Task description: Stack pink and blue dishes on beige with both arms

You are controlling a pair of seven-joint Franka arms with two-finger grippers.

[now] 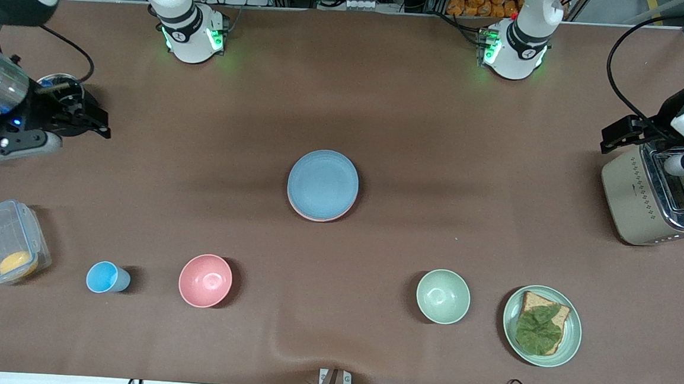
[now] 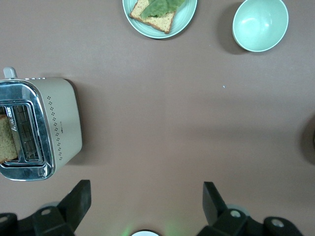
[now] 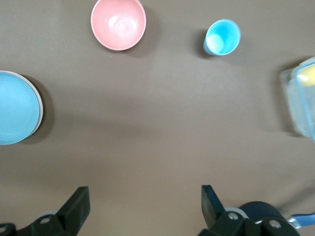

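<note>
Bowls and small ware line the row nearest the front camera: a clear container [image 1: 7, 241] with something yellow inside at the right arm's end, a blue cup [image 1: 106, 277], a pink bowl [image 1: 205, 280], a green bowl [image 1: 443, 296], then a green plate [image 1: 541, 326] carrying bread and a leaf. Farther back, mid-table, the blue plate [image 1: 323, 184] sits on top of the stack, the pink plate's rim [image 1: 316, 217] peeking out beneath it; the beige plate is hidden. A toaster [image 1: 659, 196] stands at the left arm's end. The left gripper [image 2: 146, 199] hovers beside the toaster, fingers spread and empty. The right gripper [image 3: 145, 204] hangs over bare table at its own end, fingers spread and empty
</note>
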